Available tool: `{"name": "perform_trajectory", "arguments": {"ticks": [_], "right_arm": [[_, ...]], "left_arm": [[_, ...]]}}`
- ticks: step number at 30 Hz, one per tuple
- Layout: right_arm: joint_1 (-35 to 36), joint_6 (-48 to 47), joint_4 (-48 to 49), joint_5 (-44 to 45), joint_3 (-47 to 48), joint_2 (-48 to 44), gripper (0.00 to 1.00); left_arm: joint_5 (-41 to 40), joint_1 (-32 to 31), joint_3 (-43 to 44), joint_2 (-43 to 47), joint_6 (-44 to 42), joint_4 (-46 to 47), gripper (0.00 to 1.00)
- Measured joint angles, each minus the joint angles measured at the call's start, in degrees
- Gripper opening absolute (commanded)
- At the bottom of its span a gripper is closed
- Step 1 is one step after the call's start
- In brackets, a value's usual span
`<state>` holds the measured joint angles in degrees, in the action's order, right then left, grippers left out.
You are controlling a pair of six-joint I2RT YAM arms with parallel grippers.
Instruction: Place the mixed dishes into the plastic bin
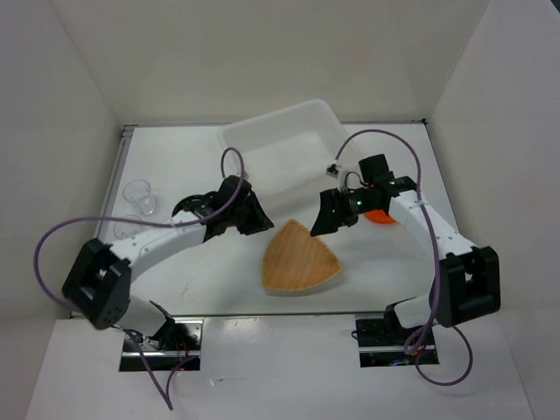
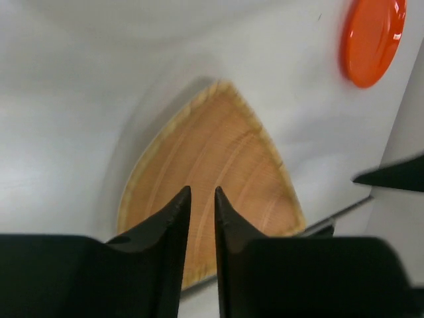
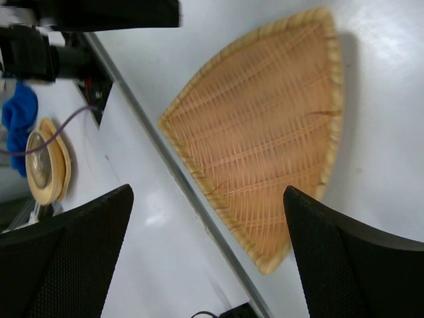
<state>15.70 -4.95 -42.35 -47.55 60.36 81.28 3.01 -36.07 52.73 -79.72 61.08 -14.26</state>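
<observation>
Plastic bin (image 1: pixel 282 143): you see it at the far middle of the desk (image 1: pixel 201 280), standing askew, with no dish visible in it.
Woven tray (image 1: pixel 300 259): lies flat on the desk, near side of the bin, its pointed tip toward the bin.
Orange plate (image 1: pixel 383 218): on the desk right of the tray, partly hidden under your right arm.
Far cup (image 1: pixel 137 187), near cup (image 1: pixel 150 206): clear, side by side at the desk's left edge, well apart from the bin.
Left gripper (image 2: pixel 200 195): left of the tray's tip; your fingers are drawn almost together, only a slit between them, nothing held.
Right gripper (image 3: pixel 207 192): between the tray's tip and the orange plate; your fingers are spread wide, holding nothing.
</observation>
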Motion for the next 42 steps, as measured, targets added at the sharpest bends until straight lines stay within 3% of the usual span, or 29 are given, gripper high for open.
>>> {"name": "perform_trajectory", "arguments": {"ticks": [1,6,13,30,37,39,40,42], "right_arm": [[-1.55,0.00,0.15,-0.15,0.00,-1.68,0.98],[-7.13,0.00,0.72,0.07,-0.07,-8.37,0.98],[-9.03,0.00,0.85,0.15,-0.09,-13.64,0.98],[-9.22,2.56,1.01,1.22,-1.57,-12.44,0.98],[-9.20,4.11,0.35,2.56,-1.62,-6.40,0.98],[-8.87,4.76,0.15,3.50,-1.62,-4.24,0.98],[-8.70,5.11,-0.11,3.89,-1.60,-2.78,0.98],[-8.07,5.44,-0.72,4.92,-1.60,1.09,0.98]], "left_arm": [[-0.11,0.15,2.67,-3.48,-1.16,0.90,0.11],[-0.63,1.22,10.75,-13.92,-4.11,1.66,0.03],[-2.73,3.50,15.43,-18.29,-5.70,-0.15,0.01],[-2.64,16.11,22.25,-24.76,-9.14,-2.62,0.03],[2.19,17.46,23.54,-24.94,-9.81,-1.64,0.14],[3.32,17.07,20.02,-22.40,-9.25,-0.52,0.25],[3.72,16.61,17.77,-20.28,-8.59,-0.70,0.39],[4.33,15.04,14.99,-15.93,-8.00,-1.90,0.55]]}}
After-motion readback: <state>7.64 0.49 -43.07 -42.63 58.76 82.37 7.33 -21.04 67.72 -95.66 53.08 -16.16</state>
